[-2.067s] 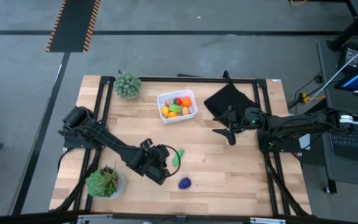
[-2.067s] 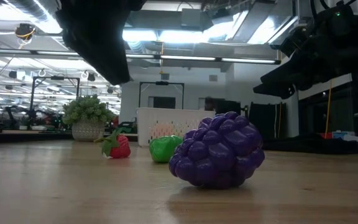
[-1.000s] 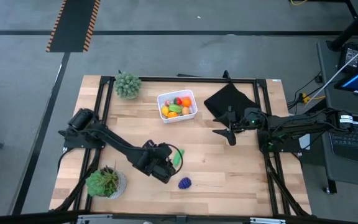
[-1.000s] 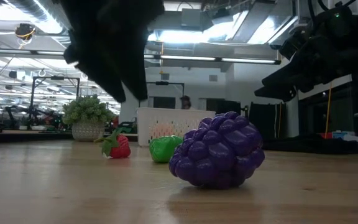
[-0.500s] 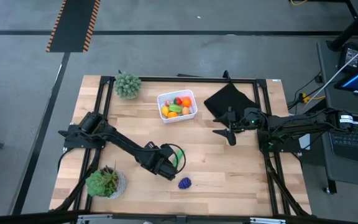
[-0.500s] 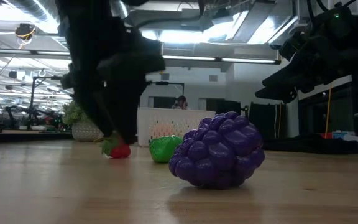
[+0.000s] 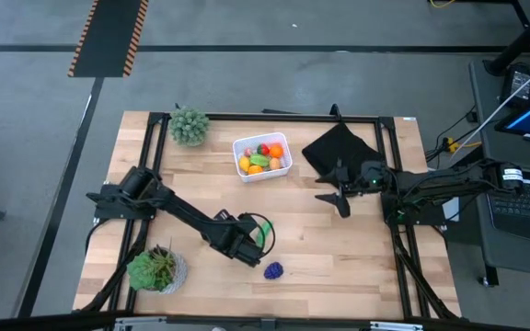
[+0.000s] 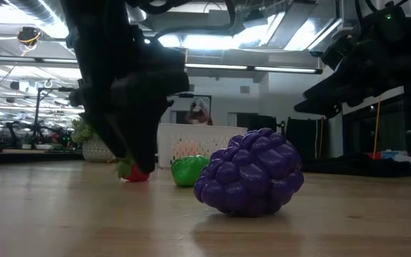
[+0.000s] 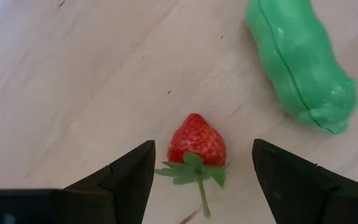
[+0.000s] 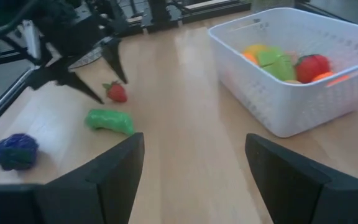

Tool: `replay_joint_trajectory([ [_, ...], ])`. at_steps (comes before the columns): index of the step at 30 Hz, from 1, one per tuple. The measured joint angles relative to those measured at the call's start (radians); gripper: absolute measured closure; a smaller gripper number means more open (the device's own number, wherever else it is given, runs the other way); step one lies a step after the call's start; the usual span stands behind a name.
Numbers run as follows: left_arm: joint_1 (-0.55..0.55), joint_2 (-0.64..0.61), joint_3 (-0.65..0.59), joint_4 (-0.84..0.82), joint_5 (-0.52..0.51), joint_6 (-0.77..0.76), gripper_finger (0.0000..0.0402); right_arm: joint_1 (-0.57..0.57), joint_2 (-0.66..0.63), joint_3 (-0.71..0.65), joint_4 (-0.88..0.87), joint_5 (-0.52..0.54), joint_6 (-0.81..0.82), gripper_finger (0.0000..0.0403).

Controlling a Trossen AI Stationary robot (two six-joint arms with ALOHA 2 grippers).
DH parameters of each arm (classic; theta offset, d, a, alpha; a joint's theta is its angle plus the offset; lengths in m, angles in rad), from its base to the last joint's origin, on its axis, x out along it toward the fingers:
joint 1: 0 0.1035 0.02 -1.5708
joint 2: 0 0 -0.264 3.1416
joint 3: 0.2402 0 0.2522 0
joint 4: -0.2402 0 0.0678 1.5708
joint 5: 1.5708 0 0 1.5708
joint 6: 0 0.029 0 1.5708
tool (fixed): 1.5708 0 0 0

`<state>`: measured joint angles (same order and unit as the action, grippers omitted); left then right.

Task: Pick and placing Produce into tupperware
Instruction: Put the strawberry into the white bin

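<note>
Glossy plastic strawberry (image 9: 196, 142) (dimpled), pale wood table (image 9: 73, 81).

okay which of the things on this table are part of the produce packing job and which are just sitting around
Part of the job:
strawberry, between the open left tool
green vegetable
purple berry
white tub, already holding produce

Just lying about:
two potted plants
black cloth

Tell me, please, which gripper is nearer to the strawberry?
Left. The left gripper hangs right over the strawberry, open fingers either side. The right gripper waits far off by the black cloth.
</note>
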<state>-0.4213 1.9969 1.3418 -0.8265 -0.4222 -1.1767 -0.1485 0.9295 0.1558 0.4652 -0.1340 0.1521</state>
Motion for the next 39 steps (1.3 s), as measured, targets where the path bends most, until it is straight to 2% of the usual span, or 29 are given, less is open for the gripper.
replay_joint_trajectory([
  [8,0.009,0.014,0.000,-0.019,-0.007,0.002,0.0143,0.054,0.000,0.000,0.000,0.001,-0.007,0.0121],
  [19,0.009,0.016,-0.007,-0.026,0.022,0.008,0.0144,0.056,0.000,0.000,0.004,0.002,-0.011,0.0121],
  [30,0.008,0.014,-0.028,0.008,0.032,0.001,0.0187,0.056,0.000,0.000,0.005,0.003,-0.011,0.0121],
  [39,0.008,0.015,-0.029,0.012,0.032,0.001,0.0197,0.056,0.000,0.000,0.005,0.003,-0.004,0.0121],
])
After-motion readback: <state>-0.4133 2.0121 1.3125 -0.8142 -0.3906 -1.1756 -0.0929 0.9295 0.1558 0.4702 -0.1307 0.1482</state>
